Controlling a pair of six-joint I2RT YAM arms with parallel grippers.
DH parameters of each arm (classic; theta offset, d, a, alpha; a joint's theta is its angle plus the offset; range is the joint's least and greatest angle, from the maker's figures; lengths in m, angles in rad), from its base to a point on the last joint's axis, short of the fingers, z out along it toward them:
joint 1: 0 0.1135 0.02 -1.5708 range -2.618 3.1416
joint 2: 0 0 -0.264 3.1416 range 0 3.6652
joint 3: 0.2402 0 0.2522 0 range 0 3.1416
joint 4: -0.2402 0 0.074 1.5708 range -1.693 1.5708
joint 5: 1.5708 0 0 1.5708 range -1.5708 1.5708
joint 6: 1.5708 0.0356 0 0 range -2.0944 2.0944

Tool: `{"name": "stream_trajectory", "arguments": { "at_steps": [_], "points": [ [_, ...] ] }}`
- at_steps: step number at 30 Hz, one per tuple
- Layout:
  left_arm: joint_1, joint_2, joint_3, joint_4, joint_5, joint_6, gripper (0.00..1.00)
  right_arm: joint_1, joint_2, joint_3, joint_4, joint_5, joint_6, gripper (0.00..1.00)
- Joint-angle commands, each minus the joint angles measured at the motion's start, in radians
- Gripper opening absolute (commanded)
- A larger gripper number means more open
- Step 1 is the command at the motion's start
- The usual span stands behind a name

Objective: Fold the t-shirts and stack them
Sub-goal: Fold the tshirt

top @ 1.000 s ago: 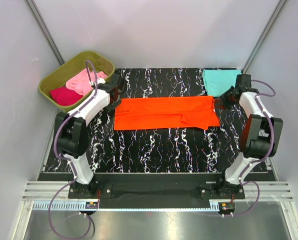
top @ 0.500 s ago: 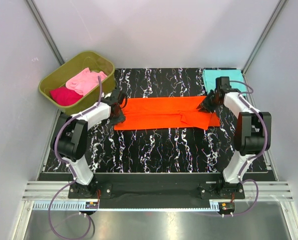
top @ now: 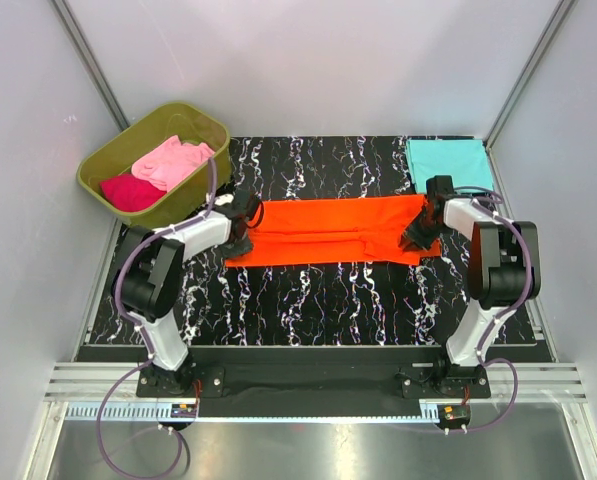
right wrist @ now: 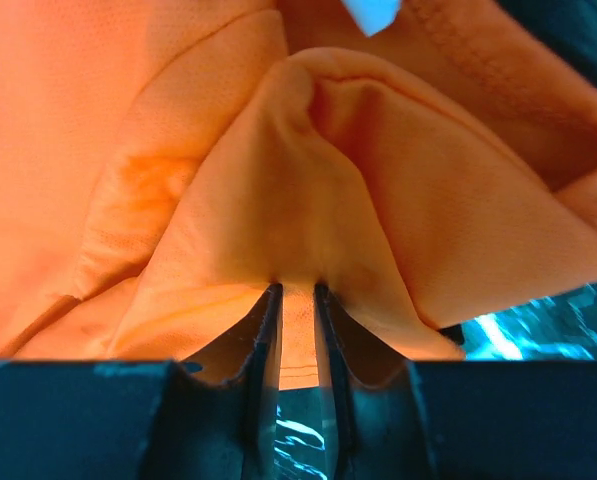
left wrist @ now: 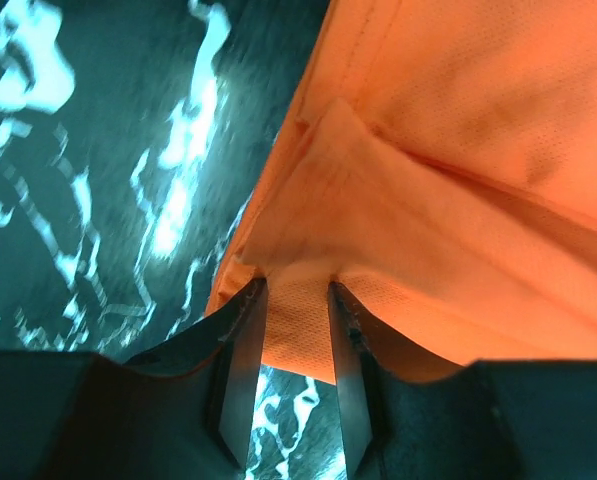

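left gripper (left wrist: 295, 292): jaws pulled in narrow, down on the orange t-shirt (top: 328, 228) right at its left end, with the cloth lying loose under the fingertips
right gripper (right wrist: 298, 292): even tighter, barely a slit between the fingers, and a fat fold of the same orange cloth lies loose under it at the shirt's right end
orange t-shirt: lying as a long flat strip across the middle of the table (top: 308, 300), running left to right between the two grippers, with a lengthwise crease down it
table: black with white marble-ish veins, peeking out under both sets of fingers
teal t-shirt (top: 448, 160): folded flat at the back right corner, just behind the right gripper, not touching the orange one
tub (top: 128, 138): olive-green, sits at the back left just past the table's corner, beside the left arm
in the tub: pink t-shirt (top: 168, 160) crumpled toward the back, magenta t-shirt (top: 128, 192) tucked at the near left end, the two touching
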Motion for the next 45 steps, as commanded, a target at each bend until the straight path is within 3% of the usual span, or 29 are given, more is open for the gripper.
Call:
{"name": "stream_trajectory", "arguments": {
  "at_steps": [1,5,12,20,30,36,45],
  "points": [
    [-0.059,-0.018,-0.029,-0.191,-0.16,-0.078,0.37,-0.003,-0.083,-0.067,-0.029,0.1,-0.01,0.26],
    [-0.118,-0.081,-0.028,-0.235,-0.162,-0.124,0.38,-0.002,-0.143,-0.09,-0.037,0.104,-0.036,0.26],
    [-0.147,-0.148,0.087,-0.252,-0.171,-0.061,0.38,-0.003,-0.162,-0.04,-0.072,0.052,-0.055,0.28],
    [-0.144,-0.069,0.158,-0.167,-0.092,-0.005,0.39,0.029,-0.17,-0.012,-0.063,-0.052,-0.009,0.28],
    [-0.02,0.06,0.103,-0.16,-0.138,-0.118,0.39,0.029,-0.038,0.031,-0.028,0.04,-0.038,0.28],
    [-0.003,0.085,0.097,-0.158,-0.155,-0.124,0.39,0.029,-0.018,0.04,-0.022,0.11,-0.066,0.28],
    [-0.003,-0.055,0.104,-0.173,-0.094,-0.103,0.38,0.029,-0.094,0.083,-0.075,0.097,-0.047,0.32]
  ]
}}
